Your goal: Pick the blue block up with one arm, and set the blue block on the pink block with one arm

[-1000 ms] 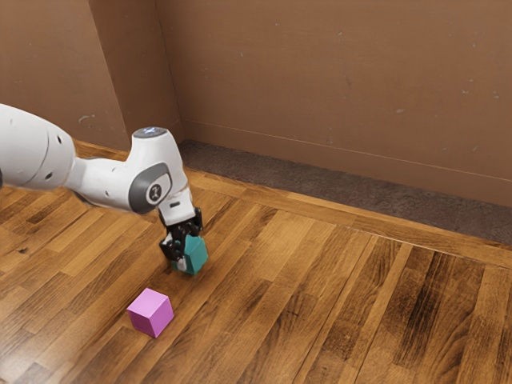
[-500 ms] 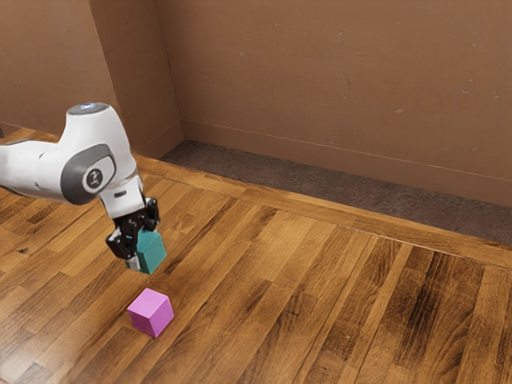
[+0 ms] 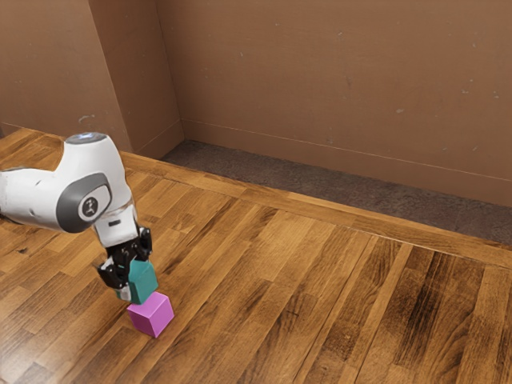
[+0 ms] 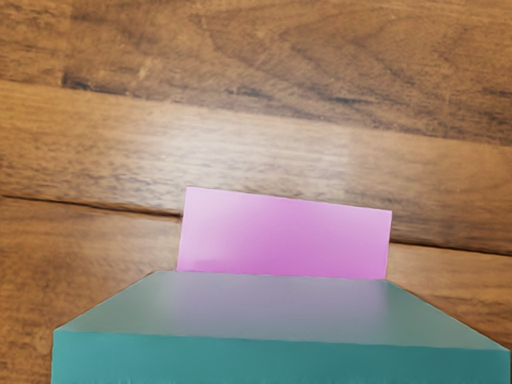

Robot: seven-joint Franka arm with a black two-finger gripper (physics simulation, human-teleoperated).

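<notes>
One blue block (image 3: 145, 282) clamped in my pincer (image 3: 128, 277) | pink block (image 3: 150, 314) just beneath it, lower left of frame | contact: cannot tell

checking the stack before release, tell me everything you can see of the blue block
The blue block is a plain teal-blue cube with smooth, matte, unmarked faces. The end effector is shut on it from two sides. It is over the pink block, its underside at the pink top; whether the two touch cannot be told. In the wrist view, part of the pink block shows past its edge.
</notes>
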